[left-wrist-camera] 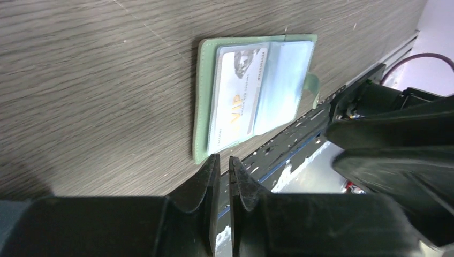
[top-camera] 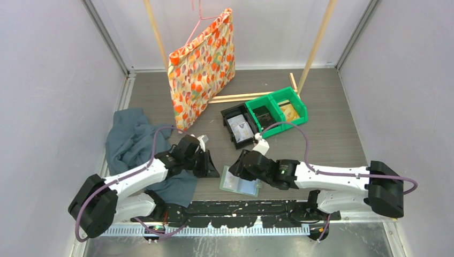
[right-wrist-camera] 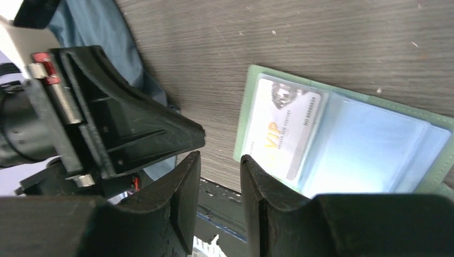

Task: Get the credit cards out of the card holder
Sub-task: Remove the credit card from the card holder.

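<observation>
One card [left-wrist-camera: 238, 91] is seen in the open card holder [left-wrist-camera: 284, 80], laid lengthwise along the table [top-camera: 321, 139] edge | right gripper [right-wrist-camera: 220, 160] is found nearer, left gripper [left-wrist-camera: 222, 163] just beside | both jaws are held narrowly parted, empty.

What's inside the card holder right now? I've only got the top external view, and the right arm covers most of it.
Observer: The card holder lies open flat, with a white VIP card tucked in one half.
Operator: Is the other half holding anything?
Observer: Its clear sleeve looks empty, just pale blue.
Operator: Is the right hand holding anything?
Observer: No, the right hand is open and empty, near the holder's card-side corner.
</observation>
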Available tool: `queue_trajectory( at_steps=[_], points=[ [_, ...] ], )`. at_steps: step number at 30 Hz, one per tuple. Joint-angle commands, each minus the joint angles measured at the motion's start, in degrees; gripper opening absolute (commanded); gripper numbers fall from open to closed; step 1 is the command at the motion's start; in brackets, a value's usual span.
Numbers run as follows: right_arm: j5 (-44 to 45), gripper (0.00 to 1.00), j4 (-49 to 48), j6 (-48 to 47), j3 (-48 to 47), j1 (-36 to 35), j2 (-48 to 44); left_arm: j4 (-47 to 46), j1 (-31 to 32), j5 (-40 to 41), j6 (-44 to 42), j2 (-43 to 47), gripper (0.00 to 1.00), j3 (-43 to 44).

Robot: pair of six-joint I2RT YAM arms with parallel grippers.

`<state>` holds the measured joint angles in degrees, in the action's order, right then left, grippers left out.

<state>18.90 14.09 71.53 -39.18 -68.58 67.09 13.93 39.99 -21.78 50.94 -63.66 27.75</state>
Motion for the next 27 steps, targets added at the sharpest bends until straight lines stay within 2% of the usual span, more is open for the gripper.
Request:
queue_trajectory(
  at_steps=[1,4,9,14,22,27],
  points=[
    [0.5,0.39,-6.9,5.6,7.8,0.2,-1.5,-7.1,0.0,-4.7,3.0,-2.6,0.13,0.1],
    [-2.3,0.38,-15.8,9.9,15.0,1.5,-3.0,-12.0,0.0,-5.9,4.2,-6.0,0.13,-0.7],
    [-3.0,0.33,-20.6,13.3,18.7,1.9,-2.2,-19.4,0.0,-8.4,5.7,-11.0,0.12,-0.8],
    [-3.2,0.33,-25.3,14.6,20.7,2.6,-0.4,-21.0,0.0,-8.3,5.4,-14.3,0.11,-1.0],
    [-3.7,0.33,-25.4,16.7,20.1,2.8,3.9,-20.2,0.0,-7.8,4.8,-20.7,0.10,-1.6],
    [-2.3,0.33,-18.7,18.4,19.4,2.8,3.4,-18.2,0.0,-7.5,4.7,-23.3,0.09,-0.9]
  ],
)
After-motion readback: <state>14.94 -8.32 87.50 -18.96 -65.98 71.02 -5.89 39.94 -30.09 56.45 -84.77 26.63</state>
